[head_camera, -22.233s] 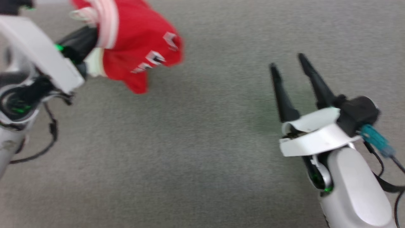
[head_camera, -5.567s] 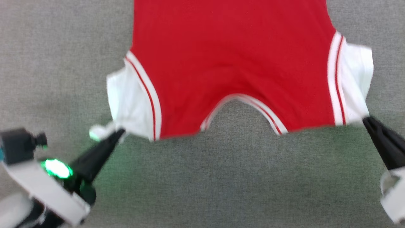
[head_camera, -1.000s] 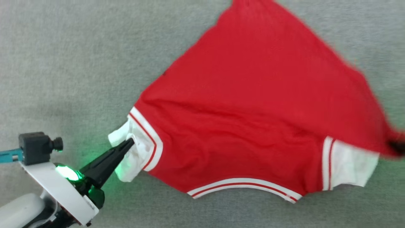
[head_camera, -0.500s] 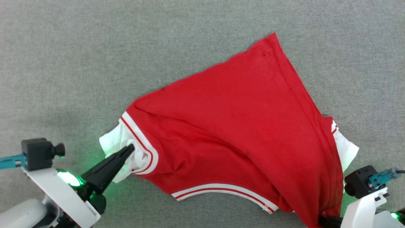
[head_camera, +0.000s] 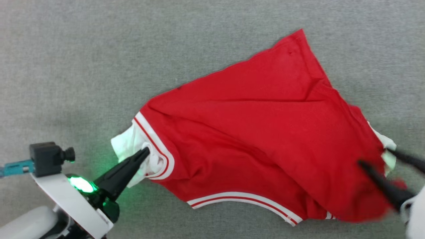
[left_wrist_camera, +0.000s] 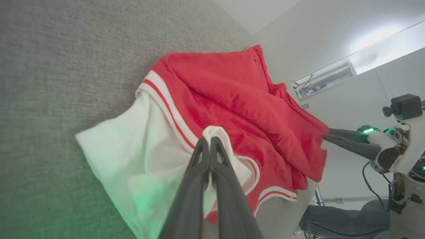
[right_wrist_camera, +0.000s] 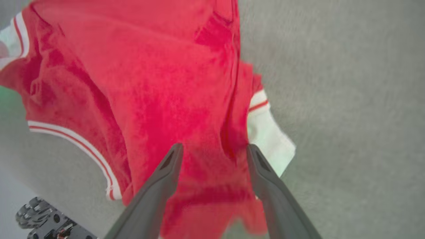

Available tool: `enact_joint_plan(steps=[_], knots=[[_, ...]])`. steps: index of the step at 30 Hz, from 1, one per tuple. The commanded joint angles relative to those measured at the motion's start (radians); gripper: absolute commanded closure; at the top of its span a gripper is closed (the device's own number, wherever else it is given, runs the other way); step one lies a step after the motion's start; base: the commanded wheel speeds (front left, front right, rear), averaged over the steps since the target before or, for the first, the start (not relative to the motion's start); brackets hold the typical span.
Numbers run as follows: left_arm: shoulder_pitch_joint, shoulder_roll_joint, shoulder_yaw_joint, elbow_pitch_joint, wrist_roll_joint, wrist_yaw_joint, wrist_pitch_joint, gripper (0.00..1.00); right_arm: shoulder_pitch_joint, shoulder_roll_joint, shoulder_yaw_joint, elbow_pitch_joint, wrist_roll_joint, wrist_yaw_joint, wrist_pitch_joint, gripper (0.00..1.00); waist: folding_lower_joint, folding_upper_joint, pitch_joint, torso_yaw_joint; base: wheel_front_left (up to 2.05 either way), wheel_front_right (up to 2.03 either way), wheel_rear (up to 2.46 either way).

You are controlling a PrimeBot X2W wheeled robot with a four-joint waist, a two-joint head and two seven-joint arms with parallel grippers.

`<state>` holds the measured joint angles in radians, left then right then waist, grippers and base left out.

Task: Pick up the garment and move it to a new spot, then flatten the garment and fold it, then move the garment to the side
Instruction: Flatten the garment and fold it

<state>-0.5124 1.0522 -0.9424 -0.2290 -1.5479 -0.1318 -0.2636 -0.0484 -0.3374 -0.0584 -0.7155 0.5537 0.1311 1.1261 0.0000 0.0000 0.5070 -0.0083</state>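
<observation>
The garment (head_camera: 259, 132), red with white sleeves and striped trim, lies back-up on the grey surface, its far right part folded over toward me. My left gripper (head_camera: 146, 152) is shut on the bunched white left sleeve (head_camera: 127, 146), seen close in the left wrist view with the gripper (left_wrist_camera: 209, 141) pinching a fold of the sleeve (left_wrist_camera: 132, 156). My right gripper (head_camera: 374, 156) stands open at the garment's right edge by the other sleeve (head_camera: 386, 146). In the right wrist view its fingers (right_wrist_camera: 214, 146) straddle loose red cloth (right_wrist_camera: 149, 83) without pinching it.
A grey fabric surface (head_camera: 99, 66) spreads all round the garment, with wide room to the left and behind. The left wrist view shows a pale wall (left_wrist_camera: 315, 30) and a person's trouser leg (left_wrist_camera: 332, 219) beyond the surface edge.
My right gripper has opened and let go of the red cloth it carried over, which now lies folded on the garment's right side. The left gripper stays shut on the sleeve.
</observation>
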Motion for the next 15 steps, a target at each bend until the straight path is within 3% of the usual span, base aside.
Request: enact_joint_plan(steps=[1, 7, 12, 15], knots=[[-0.003, -0.014, -0.004, -0.001, 0.009, 0.002, 0.0, 1.0, -0.072, -0.004, -0.034, -0.023, 0.014, -0.001, 0.044, 0.0, 0.0, 0.0, 0.015, 0.023, 0.0, 0.0, 0.0], [-0.027, -0.046, -0.014, 0.003, 0.018, 0.002, 0.005, 1.0, -0.375, -0.024, -0.078, 0.032, 0.008, -0.001, 0.128, 0.0, 0.0, 0.0, 0.044, 0.077, 0.0, 0.0, 0.0], [-0.058, -0.073, -0.023, 0.017, 0.027, 0.002, 0.007, 1.0, -0.546, -0.07, 0.048, 0.184, -0.064, -0.001, 0.075, 0.0, 0.0, 0.0, 0.067, 0.114, 0.0, 0.0, 0.0], [-0.086, -0.099, -0.019, 0.019, 0.02, 0.002, 0.005, 1.0, -0.664, -0.083, 0.15, 0.37, -0.107, -0.001, 0.018, 0.0, 0.0, 0.0, 0.088, 0.147, 0.0, 0.0, 0.0]])
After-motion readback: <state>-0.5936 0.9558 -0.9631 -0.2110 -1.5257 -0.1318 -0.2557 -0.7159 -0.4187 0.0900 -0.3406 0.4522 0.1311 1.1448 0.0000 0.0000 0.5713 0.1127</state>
